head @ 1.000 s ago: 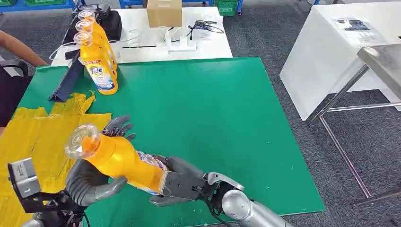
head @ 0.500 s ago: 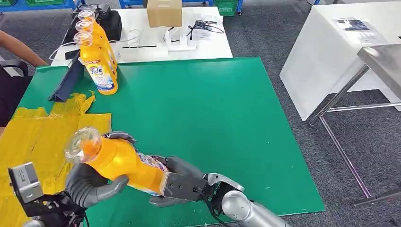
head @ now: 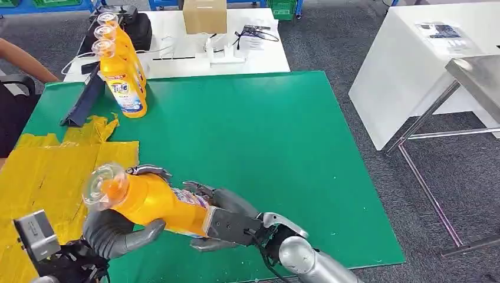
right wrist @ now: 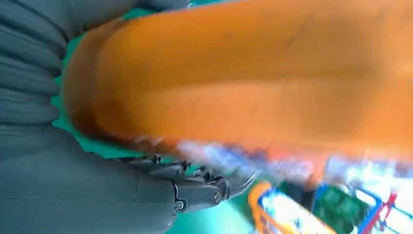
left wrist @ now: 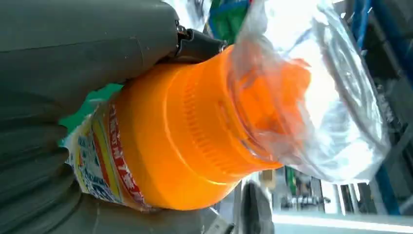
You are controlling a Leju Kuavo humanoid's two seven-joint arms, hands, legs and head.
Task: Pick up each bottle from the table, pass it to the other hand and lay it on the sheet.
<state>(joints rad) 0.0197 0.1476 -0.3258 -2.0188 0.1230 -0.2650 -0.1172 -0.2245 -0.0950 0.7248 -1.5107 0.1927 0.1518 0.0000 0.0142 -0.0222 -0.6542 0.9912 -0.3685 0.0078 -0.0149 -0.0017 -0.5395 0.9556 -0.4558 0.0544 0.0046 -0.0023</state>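
Handover mid-step. Bottle (head: pixel 150 200) lies near-horizontal in the air over the near left of the green table (head: pixel 265 147), cap end toward the yellow sheet (head: pixel 47 171), clear cap cover showing in the left wrist view.

Changes over the last second: left hand (head: pixel 121 227), fingers spread behind the bottle a second ago, has closed round its shoulder; thumb below, fingers over the top. Right hand (head: pixel 227 224) has begun to loosen at the base end; its fingers now lift off the label, though the palm looks to be against the bottle yet. Whether it bears any weight, cannot tell. Bottle has stayed at about the same height and place.

Reading: grip has passed to the left hand, and release by the right seems under way. Laying on the sheet not yet done.

Surroundings: row of bottles (head: pixel 121 76) upright at the far left of the table, a dark angled stand (head: pixel 82 103) beside them. White table (head: pixel 236 41) behind with cardboard box (head: pixel 204 16) and cables. Grey carpet. A person's arm (head: pixel 23 59) at the left edge.
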